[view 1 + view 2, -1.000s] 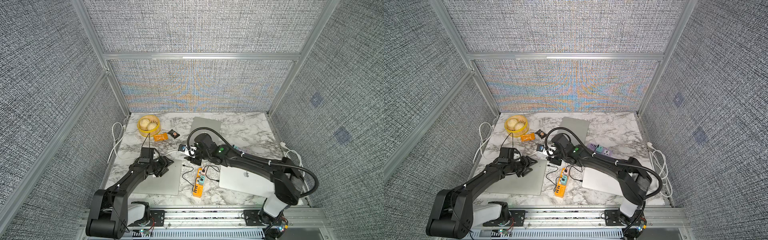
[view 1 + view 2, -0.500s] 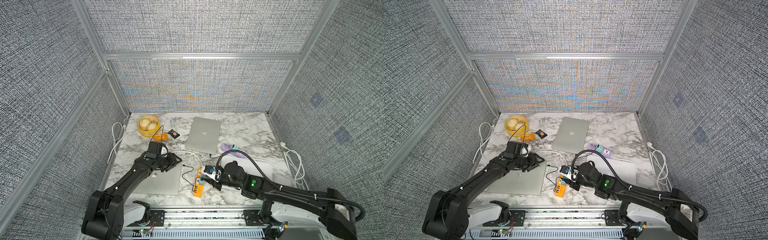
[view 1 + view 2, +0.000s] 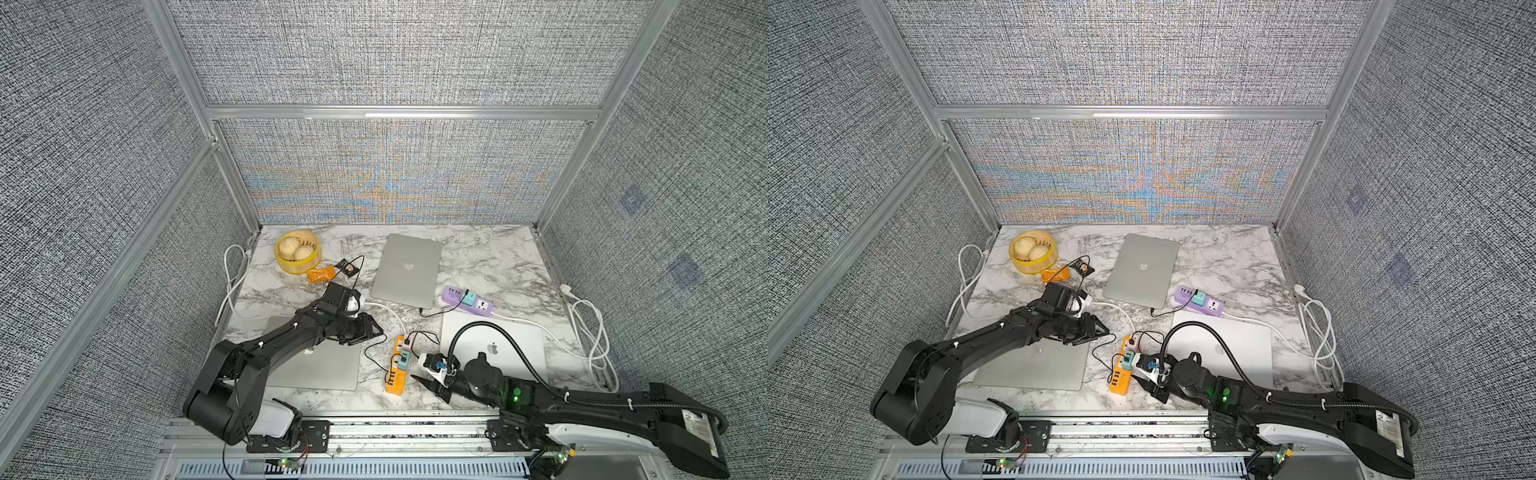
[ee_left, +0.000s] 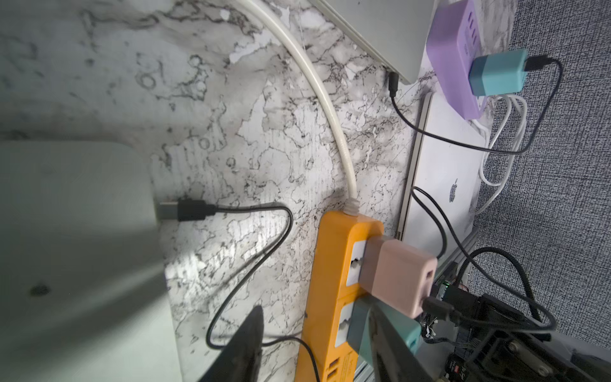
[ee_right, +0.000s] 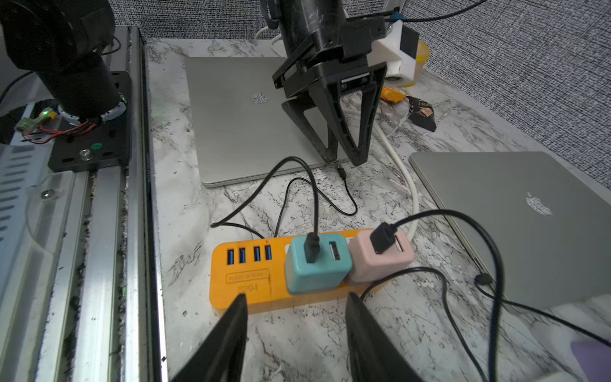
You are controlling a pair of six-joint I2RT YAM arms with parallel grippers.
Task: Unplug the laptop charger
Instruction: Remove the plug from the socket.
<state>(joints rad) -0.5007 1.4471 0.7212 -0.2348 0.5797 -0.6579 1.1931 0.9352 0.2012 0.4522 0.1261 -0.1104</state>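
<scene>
A black charger plug (image 4: 185, 210) lies at the edge of the near-left silver laptop (image 3: 316, 365), its metal tip showing; whether it is still seated I cannot tell. Its cable (image 5: 297, 162) runs to a teal cube (image 5: 314, 264) on the orange power strip (image 3: 395, 376). My left gripper (image 3: 372, 330) hangs open at that laptop's corner, fingertips (image 5: 358, 158) just above the plug (image 5: 342, 172), holding nothing. My right gripper (image 5: 297, 311) is open and empty, low at the strip's near side, facing the teal cube.
A pink cube (image 5: 380, 258) beside the teal one feeds the near-right laptop (image 3: 494, 347). A third laptop (image 3: 407, 266) at the back is cabled to a purple strip (image 3: 467, 299). A bun basket (image 3: 297, 251) and snack wrappers sit back left. White cords trail along both sides.
The right arm has pulled back from the table's middle to the near edge by the orange strip, its jaws wider. The left gripper has shifted right to the laptop's corner and narrowed slightly.
</scene>
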